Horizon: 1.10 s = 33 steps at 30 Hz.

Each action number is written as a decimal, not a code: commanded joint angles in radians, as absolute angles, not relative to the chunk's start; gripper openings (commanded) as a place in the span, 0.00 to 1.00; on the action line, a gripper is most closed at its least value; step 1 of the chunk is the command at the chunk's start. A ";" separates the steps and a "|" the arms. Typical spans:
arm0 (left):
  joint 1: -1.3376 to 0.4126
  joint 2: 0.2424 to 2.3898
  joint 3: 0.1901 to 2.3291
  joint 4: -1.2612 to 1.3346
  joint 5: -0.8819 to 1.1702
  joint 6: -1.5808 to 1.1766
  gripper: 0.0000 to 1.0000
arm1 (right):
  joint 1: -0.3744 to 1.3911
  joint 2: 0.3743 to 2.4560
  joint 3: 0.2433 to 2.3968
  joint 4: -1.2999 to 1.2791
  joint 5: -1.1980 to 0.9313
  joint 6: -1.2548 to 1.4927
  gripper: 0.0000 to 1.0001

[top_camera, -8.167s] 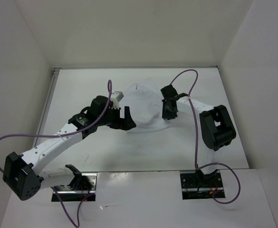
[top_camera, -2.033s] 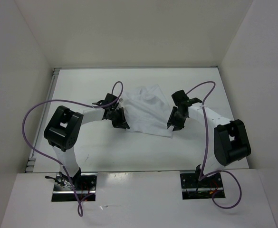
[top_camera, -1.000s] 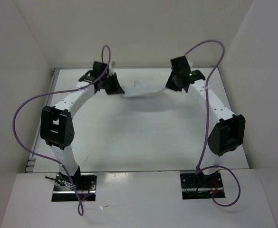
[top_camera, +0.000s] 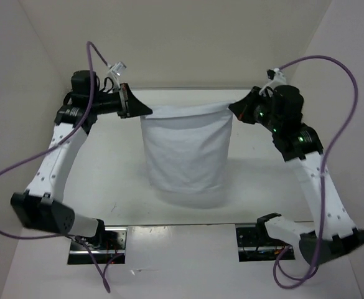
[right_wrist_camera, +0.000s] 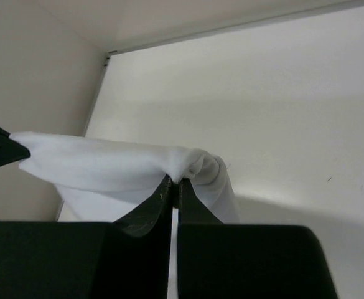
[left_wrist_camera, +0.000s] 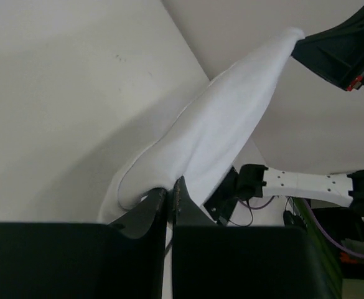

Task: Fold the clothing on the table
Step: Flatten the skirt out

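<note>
The white clothing point(top_camera: 186, 156) hangs stretched between my two grippers, high above the white table point(top_camera: 116, 180). Its top edge runs taut from one gripper to the other and its lower hem hangs near the table's front. My left gripper point(top_camera: 145, 111) is shut on the clothing's upper left corner point(left_wrist_camera: 150, 177). My right gripper point(top_camera: 233, 109) is shut on the upper right corner point(right_wrist_camera: 194, 165). In the left wrist view the cloth point(left_wrist_camera: 231, 106) runs away to the right gripper. The right wrist view shows the cloth point(right_wrist_camera: 101, 162) stretching left to the left gripper's tip.
White walls point(top_camera: 182, 43) enclose the table at the back and on both sides. Purple cables point(top_camera: 331, 68) loop off both arms. The two arm bases point(top_camera: 98, 240) sit at the near edge.
Both grippers have risen and spread further apart, lifting the clothing off the table. A second ago it was bunched at the back; now it hangs full length.
</note>
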<state>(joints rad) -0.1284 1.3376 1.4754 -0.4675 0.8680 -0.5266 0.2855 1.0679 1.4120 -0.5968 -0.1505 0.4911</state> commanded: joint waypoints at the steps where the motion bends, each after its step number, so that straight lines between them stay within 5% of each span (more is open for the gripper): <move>1: -0.107 1.580 1.515 -0.462 0.828 -0.529 0.01 | 0.239 1.291 1.390 -0.491 -0.133 0.454 0.00; 7: -0.089 1.949 1.951 -0.554 0.819 -0.529 0.01 | 0.193 1.598 1.732 -0.503 -0.118 0.397 0.00; 13: -0.025 1.973 2.227 -0.612 0.833 -0.555 0.02 | 0.193 1.628 1.939 -0.551 -0.109 0.376 0.00; 17: -0.025 1.870 1.986 -0.527 0.833 -0.546 0.04 | 0.193 1.557 1.791 -0.560 -0.164 0.394 0.00; 23: -0.069 1.732 1.346 -0.419 0.798 -0.557 0.04 | 0.202 1.424 1.298 -0.538 -0.290 0.492 0.01; 25: -0.083 1.684 1.209 -0.419 0.776 -0.557 0.14 | 0.236 1.387 1.137 -0.601 -0.328 0.524 0.08; 26: -0.093 1.666 1.083 -0.434 0.776 -0.557 0.35 | 0.251 1.334 1.093 -0.632 -0.328 0.560 0.12; 29: -0.103 1.525 0.921 -0.508 0.776 -0.523 0.59 | 0.288 1.193 0.956 -0.792 -0.364 0.616 0.37; 33: -0.103 1.431 0.952 -0.601 0.687 -0.503 0.71 | 0.288 1.078 1.034 -0.897 -0.266 0.670 0.48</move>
